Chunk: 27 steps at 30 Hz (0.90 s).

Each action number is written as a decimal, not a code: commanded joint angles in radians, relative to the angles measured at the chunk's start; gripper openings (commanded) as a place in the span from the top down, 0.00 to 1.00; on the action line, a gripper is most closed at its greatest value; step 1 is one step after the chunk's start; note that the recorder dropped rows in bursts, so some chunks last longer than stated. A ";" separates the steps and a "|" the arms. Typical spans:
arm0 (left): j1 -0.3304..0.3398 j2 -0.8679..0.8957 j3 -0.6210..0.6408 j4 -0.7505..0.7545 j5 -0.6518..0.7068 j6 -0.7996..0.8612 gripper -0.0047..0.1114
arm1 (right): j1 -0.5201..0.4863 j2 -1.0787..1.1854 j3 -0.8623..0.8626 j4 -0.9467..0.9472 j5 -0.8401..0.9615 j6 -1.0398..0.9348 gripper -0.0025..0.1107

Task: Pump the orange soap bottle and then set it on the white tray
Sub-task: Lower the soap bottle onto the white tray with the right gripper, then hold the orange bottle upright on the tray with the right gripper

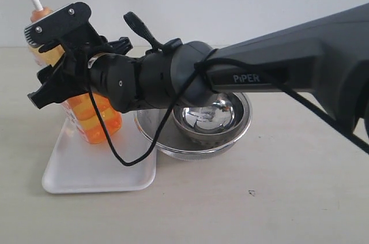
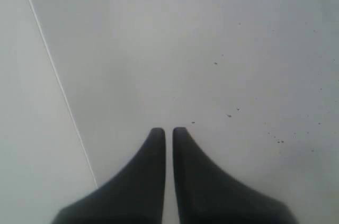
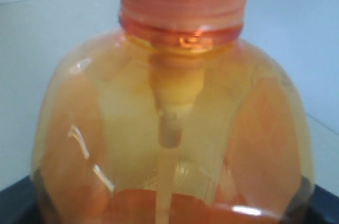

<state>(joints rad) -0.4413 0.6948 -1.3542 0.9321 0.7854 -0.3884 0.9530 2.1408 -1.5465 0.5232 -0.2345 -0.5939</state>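
The right tool [image 1: 57, 59] reached across to the far left and was clamped on the orange soap bottle [image 1: 95, 120], gripping its upper body below the pump. The bottle stood with its base on the white tray [image 1: 86, 175], at the tray's far end. Nested steel bowls [image 1: 230, 134] sat just right of the tray. The left tool [image 2: 168, 134] was held high, facing a blank pale wall, its jaws together.

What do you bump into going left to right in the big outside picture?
bottle → bowls → thick end of the arm. The tray lies under the bottle, so it is left out.
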 commanded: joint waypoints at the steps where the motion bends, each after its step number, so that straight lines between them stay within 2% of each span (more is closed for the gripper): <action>1: 0.001 -0.001 -0.006 -0.009 -0.007 0.007 0.92 | -0.002 -0.020 -0.022 -0.017 -0.046 -0.009 0.61; 8: 0.001 -0.001 -0.006 -0.009 -0.003 0.013 0.92 | -0.002 -0.020 -0.022 -0.011 -0.048 -0.007 0.36; 27: 0.001 -0.001 -0.006 -0.009 -0.001 0.015 0.92 | -0.002 -0.075 -0.022 -0.011 -0.023 -0.042 0.36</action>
<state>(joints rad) -0.4413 0.6948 -1.3542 0.9321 0.7854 -0.3765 0.9530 2.1210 -1.5552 0.5208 -0.2136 -0.6131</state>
